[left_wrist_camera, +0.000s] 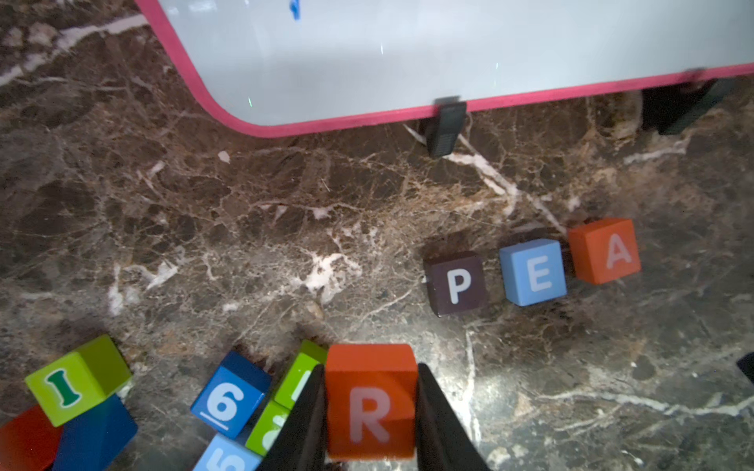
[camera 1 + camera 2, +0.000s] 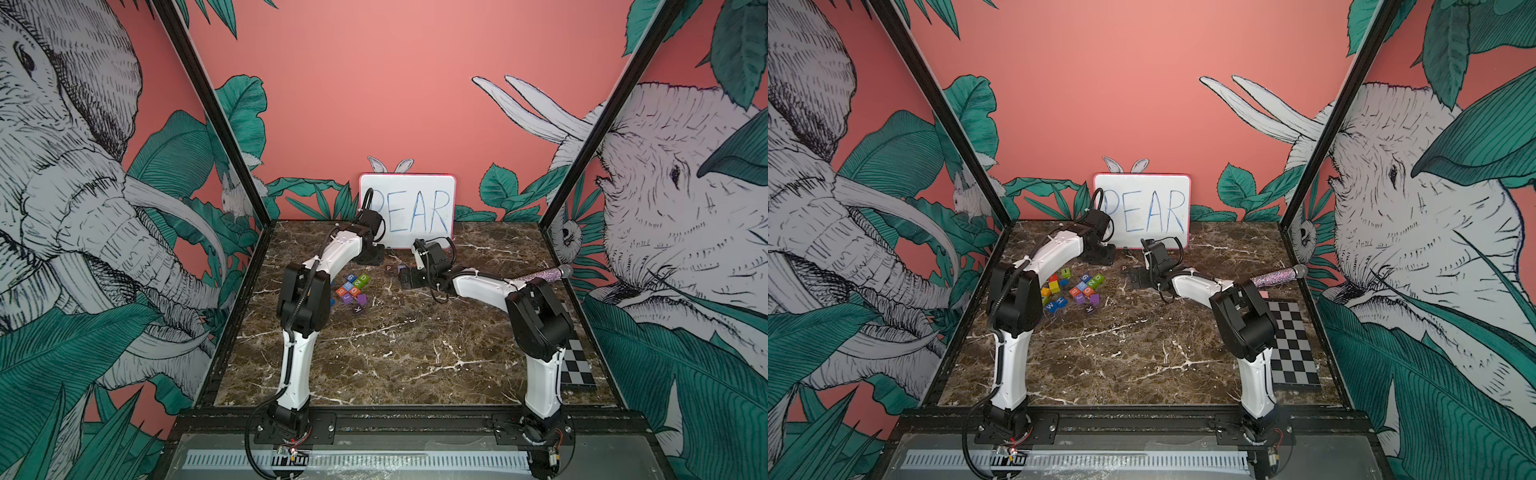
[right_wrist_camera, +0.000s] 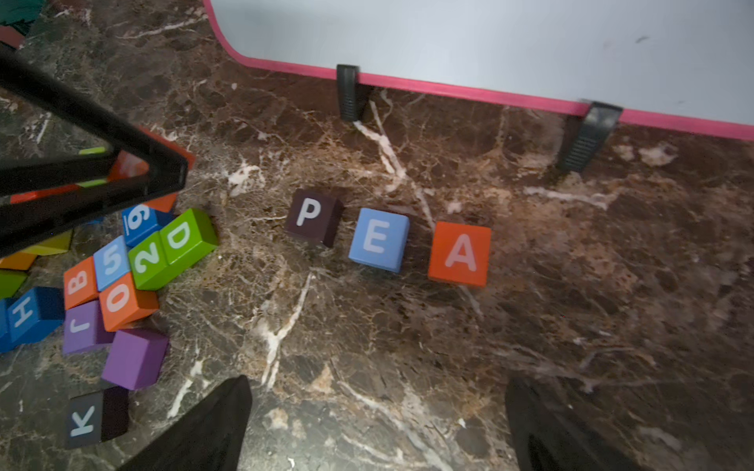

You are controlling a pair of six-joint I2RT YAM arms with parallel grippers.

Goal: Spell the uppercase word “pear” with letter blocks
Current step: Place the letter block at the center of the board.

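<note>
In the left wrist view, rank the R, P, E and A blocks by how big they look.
1. R block: looks largest, but it is nearest the camera, in the left hand.
2-4. P block, E block, A block: about alike, not ranked.

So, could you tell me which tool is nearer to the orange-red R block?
Left: the left tool is shut on the R block; the right tool hangs open, apart from it.

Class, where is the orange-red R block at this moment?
In the left wrist view, the R block is gripped by the left gripper, near the blue 6 block on the robot's left side, apart from the P block.
</note>
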